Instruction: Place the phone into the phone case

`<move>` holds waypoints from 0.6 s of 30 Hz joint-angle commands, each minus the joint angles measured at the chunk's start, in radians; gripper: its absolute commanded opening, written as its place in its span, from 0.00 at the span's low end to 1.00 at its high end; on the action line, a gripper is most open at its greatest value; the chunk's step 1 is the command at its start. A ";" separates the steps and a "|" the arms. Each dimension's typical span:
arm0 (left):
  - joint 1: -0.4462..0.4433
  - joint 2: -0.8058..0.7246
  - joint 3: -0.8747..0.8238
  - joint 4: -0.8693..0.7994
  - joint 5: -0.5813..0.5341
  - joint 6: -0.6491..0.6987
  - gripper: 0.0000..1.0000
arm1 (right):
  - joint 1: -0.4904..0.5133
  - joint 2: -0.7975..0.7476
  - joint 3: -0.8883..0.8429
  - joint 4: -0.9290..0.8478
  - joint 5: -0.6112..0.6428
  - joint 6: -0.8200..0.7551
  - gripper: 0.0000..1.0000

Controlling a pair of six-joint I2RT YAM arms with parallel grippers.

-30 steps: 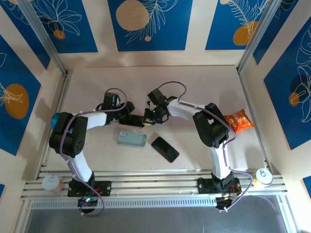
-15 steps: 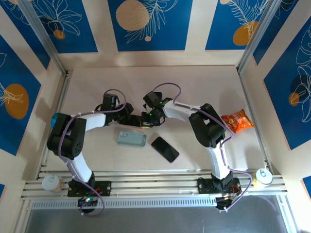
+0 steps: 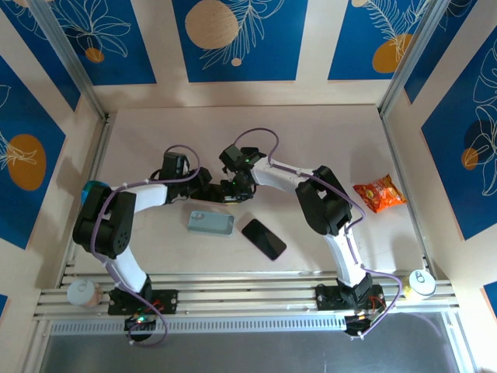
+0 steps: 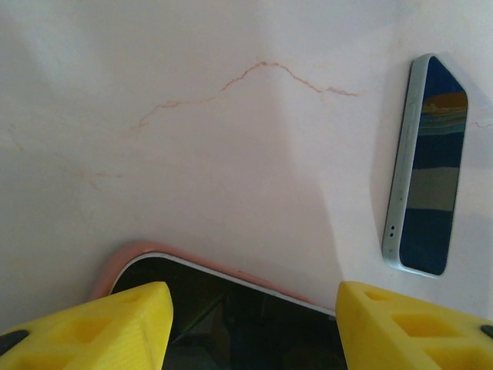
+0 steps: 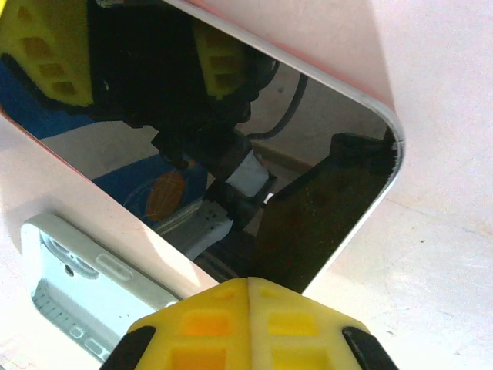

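Observation:
A black-screened phone (image 3: 220, 194) (image 4: 231, 324) (image 5: 323, 208) lies flat on the table between the two arms, with a pink phone case rim (image 4: 115, 262) round its edge. My left gripper (image 3: 210, 189) (image 4: 254, 308) comes in from the left. Its yellow fingers (image 4: 100, 324) hang part open just above the phone's end and do not grip it. My right gripper (image 3: 231, 188) (image 5: 248, 284) is shut, its joined tips right over the glossy screen near a corner. Whether the tips touch the glass is hard to tell.
An empty light blue case (image 3: 210, 223) (image 5: 69, 293) lies just nearer the arm bases, with a second dark phone (image 3: 264, 238) to its right. A glossy slab with a pale blue rim (image 4: 426, 166) lies off to the right. An orange snack bag (image 3: 380, 193) sits far right.
My right gripper has turned a little over the phone, staying shut. The left gripper stayed part open and shifted slightly left.

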 commanded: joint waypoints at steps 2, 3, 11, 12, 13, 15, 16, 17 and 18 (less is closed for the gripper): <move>0.016 -0.027 -0.032 -0.057 -0.030 0.019 0.60 | 0.026 0.131 -0.043 -0.091 0.079 -0.038 0.00; 0.017 -0.029 -0.036 -0.058 -0.031 0.019 0.60 | 0.028 0.139 -0.041 -0.094 0.081 -0.042 0.00; 0.019 -0.061 -0.050 -0.085 -0.032 0.023 0.60 | 0.001 0.074 -0.038 -0.085 0.096 -0.066 0.00; 0.018 -0.067 -0.050 -0.089 -0.029 0.024 0.60 | -0.008 0.060 -0.031 -0.086 0.092 -0.069 0.00; 0.018 -0.070 -0.052 -0.095 -0.029 0.024 0.60 | -0.016 0.044 -0.022 -0.083 0.077 -0.074 0.00; 0.018 -0.081 -0.059 -0.098 -0.025 0.025 0.60 | -0.029 0.010 -0.009 -0.063 0.046 -0.087 0.00; 0.017 -0.085 -0.061 -0.101 -0.025 0.026 0.60 | -0.031 -0.007 0.001 -0.059 0.041 -0.090 0.00; 0.018 -0.091 -0.062 -0.105 -0.025 0.026 0.60 | -0.034 -0.024 0.011 -0.053 0.029 -0.097 0.00; 0.018 -0.097 -0.065 -0.108 -0.025 0.027 0.60 | -0.036 -0.036 0.019 -0.049 0.023 -0.102 0.00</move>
